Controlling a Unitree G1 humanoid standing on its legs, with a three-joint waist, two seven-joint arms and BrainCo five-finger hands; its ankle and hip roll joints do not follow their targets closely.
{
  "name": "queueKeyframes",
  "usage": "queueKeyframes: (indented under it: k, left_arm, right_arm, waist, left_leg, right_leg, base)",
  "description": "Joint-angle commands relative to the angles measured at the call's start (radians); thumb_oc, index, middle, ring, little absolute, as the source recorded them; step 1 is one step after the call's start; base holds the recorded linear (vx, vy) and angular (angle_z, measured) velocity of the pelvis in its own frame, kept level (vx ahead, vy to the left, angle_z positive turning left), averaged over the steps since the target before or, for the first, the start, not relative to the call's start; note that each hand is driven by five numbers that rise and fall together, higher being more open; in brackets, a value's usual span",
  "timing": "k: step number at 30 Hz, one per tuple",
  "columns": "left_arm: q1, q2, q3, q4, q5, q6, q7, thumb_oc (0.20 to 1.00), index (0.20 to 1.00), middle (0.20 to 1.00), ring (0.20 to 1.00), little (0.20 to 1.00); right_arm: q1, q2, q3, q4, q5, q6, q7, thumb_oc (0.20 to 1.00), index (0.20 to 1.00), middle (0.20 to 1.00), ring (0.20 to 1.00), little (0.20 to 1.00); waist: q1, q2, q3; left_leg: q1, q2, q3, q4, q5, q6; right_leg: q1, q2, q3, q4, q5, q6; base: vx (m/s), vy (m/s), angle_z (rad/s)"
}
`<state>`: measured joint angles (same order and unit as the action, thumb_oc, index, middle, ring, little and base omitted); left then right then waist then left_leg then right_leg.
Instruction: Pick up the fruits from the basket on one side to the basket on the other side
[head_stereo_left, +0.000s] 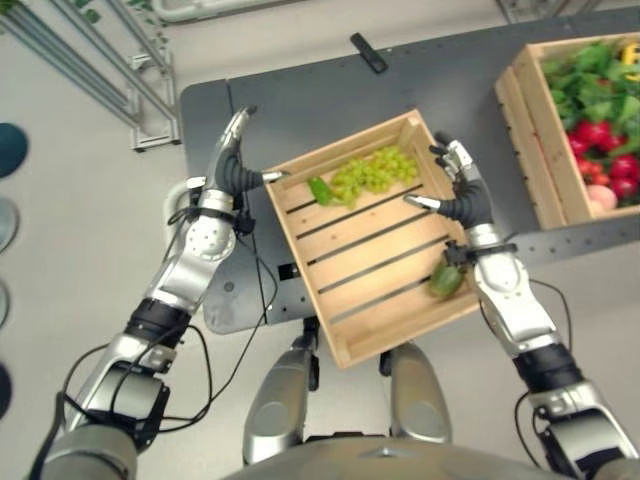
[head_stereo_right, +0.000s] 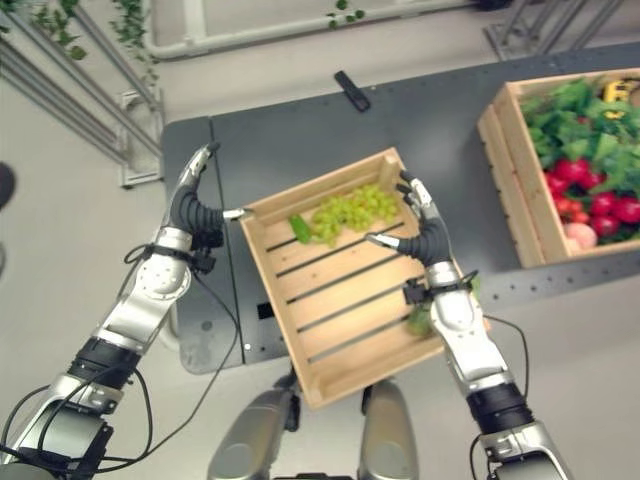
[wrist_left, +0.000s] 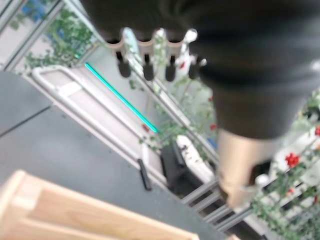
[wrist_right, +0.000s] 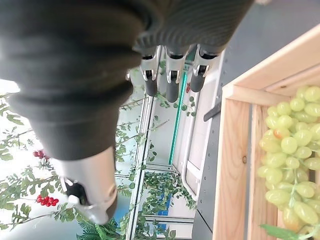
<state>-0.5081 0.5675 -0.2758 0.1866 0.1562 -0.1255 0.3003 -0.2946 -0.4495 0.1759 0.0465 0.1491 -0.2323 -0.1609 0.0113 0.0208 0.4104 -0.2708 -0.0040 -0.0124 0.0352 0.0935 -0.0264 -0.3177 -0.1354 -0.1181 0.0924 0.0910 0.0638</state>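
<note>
A slatted wooden crate (head_stereo_left: 372, 262) lies skewed on the dark table (head_stereo_left: 300, 100), its near corner past the table's front edge. Inside, at the far end, are a bunch of green grapes (head_stereo_left: 376, 170) and their green leaf (head_stereo_left: 320, 190); another green piece (head_stereo_left: 445, 280) lies by the right wall, partly under my right wrist. My left hand (head_stereo_left: 232, 160) is at the crate's left corner, fingers straight, thumb above the rim. My right hand (head_stereo_left: 462, 190) is at the right rim, fingers straight, thumb reaching over the crate. The right wrist view shows the grapes (wrist_right: 290, 150) past straight fingers (wrist_right: 170, 75).
A second wooden crate (head_stereo_left: 520, 120) stands at the table's right, full of leafy greens and red fruits (head_stereo_left: 600, 150). A black remote (head_stereo_left: 368, 52) lies near the table's far edge. A metal frame (head_stereo_left: 130, 70) stands on the floor to the left.
</note>
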Motion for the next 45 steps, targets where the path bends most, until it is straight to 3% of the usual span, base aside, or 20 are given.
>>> queueKeyframes:
  k: [1, 8, 14, 21, 32, 45]
  left_arm:
    - [-0.141, 0.024, -0.034, 0.01, 0.102, -0.039, 0.024, 1.0, 1.0, 1.0, 1.0, 1.0]
    - [-0.301, 0.047, -0.137, 0.028, 0.201, -0.03, 0.016, 1.0, 1.0, 1.0, 1.0, 1.0]
    - [-0.398, -0.001, -0.235, 0.095, 0.261, -0.019, -0.001, 1.0, 1.0, 1.0, 1.0, 1.0]
    - [-0.435, -0.044, -0.274, 0.23, 0.266, 0.008, -0.006, 1.0, 1.0, 1.0, 1.0, 1.0]
    - [-0.383, -0.065, -0.253, 0.361, 0.283, 0.064, -0.023, 1.0, 1.0, 1.0, 1.0, 1.0]
    - [-0.39, -0.078, -0.257, 0.416, 0.303, 0.085, -0.026, 1.0, 1.0, 1.0, 1.0, 1.0]
  right_arm:
    - [-0.045, -0.023, -0.004, -0.077, -0.003, -0.06, -0.019, 1.0, 1.0, 1.0, 1.0, 1.0]
    - [-0.069, -0.035, -0.022, -0.09, -0.015, -0.075, -0.05, 1.0, 1.0, 1.0, 1.0, 1.0]
    - [-0.076, -0.048, -0.036, -0.093, -0.042, -0.09, -0.095, 1.0, 1.0, 1.0, 1.0, 1.0]
    - [-0.091, -0.052, -0.039, -0.079, -0.069, -0.091, -0.129, 1.0, 1.0, 1.0, 1.0, 1.0]
    - [-0.098, -0.053, -0.06, -0.042, -0.1, -0.084, -0.159, 1.0, 1.0, 1.0, 1.0, 1.0]
    - [-0.096, -0.047, -0.054, -0.032, -0.102, -0.084, -0.162, 1.0, 1.0, 1.0, 1.0, 1.0]
  waist:
    - [-0.015, -0.008, -0.037]
    - [-0.03, 0.006, -0.005]
    - [-0.057, 0.024, 0.022]
    - [-0.069, 0.035, 0.046]
    - [-0.073, 0.037, 0.076]
    - [-0.082, 0.033, 0.096]
  left_leg:
    - [-0.018, 0.032, -0.008, 0.058, -0.071, -0.063]
    - [-0.05, 0.048, 0.008, 0.039, -0.048, -0.069]
    - [-0.071, 0.055, 0.02, 0.033, -0.039, -0.077]
    - [-0.09, 0.059, 0.035, 0.043, -0.04, -0.081]
    - [-0.103, 0.055, 0.037, 0.067, -0.054, -0.08]
    - [-0.117, 0.052, 0.045, 0.077, -0.059, -0.079]
  right_leg:
    - [0.034, -0.057, -0.017, -0.028, -0.019, 0.091]
    - [-0.03, -0.046, -0.014, -0.005, -0.019, 0.089]
    - [-0.063, -0.04, -0.003, -0.003, -0.019, 0.088]
    - [-0.085, -0.035, 0.008, 0.002, -0.021, 0.084]
    - [-0.096, -0.035, 0.016, 0.018, -0.031, 0.076]
    - [-0.119, -0.037, 0.023, 0.031, -0.031, 0.074]
  base:
    - [-0.05, -0.042, -0.24]
    - [-0.03, -0.051, -0.16]
    - [0.0, -0.036, -0.07]
    - [0.0, -0.027, -0.07]
    - [0.0, -0.004, -0.01]
    - [0.0, 0.0, 0.0]
